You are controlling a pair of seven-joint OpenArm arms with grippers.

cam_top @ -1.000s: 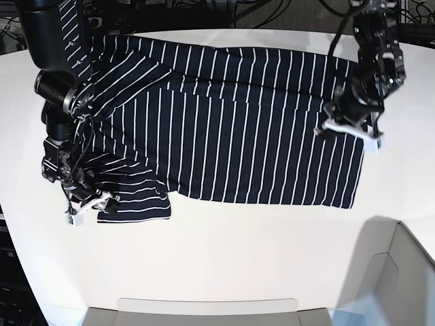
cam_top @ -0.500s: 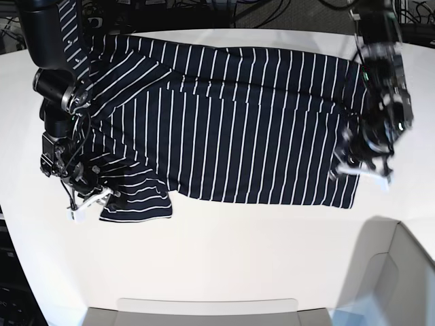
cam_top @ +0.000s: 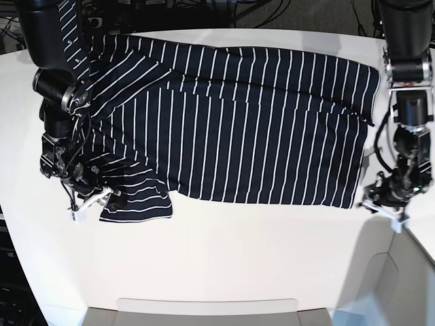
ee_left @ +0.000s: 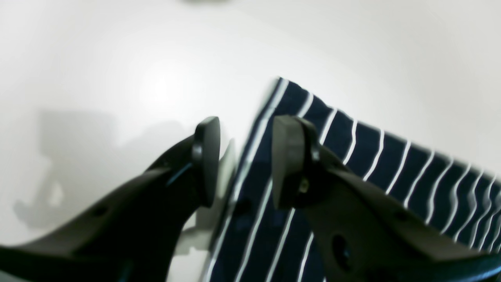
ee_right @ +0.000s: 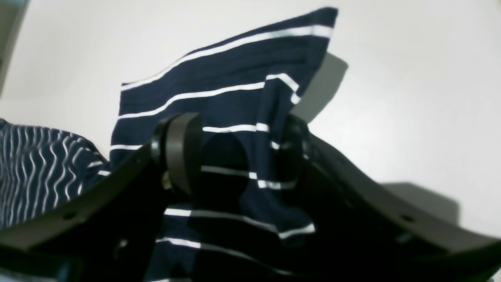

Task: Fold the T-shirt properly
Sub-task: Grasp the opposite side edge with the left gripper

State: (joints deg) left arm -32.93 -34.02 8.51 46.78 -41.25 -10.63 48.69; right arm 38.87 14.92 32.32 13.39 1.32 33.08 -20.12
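At the hem corner, the left gripper [ee_left: 238,160] stands with jaws apart; closing carelessly could bunch the T-shirt [cam_top: 238,129].

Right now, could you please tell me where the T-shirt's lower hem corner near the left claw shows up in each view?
Base: the hem corner sits lower right, just beside the left claw.
Left wrist: hem corner at upper centre, beyond the open claw's fingers.
Right wrist: not in it; only a sleeve shows.
Shared landmark: the white table.
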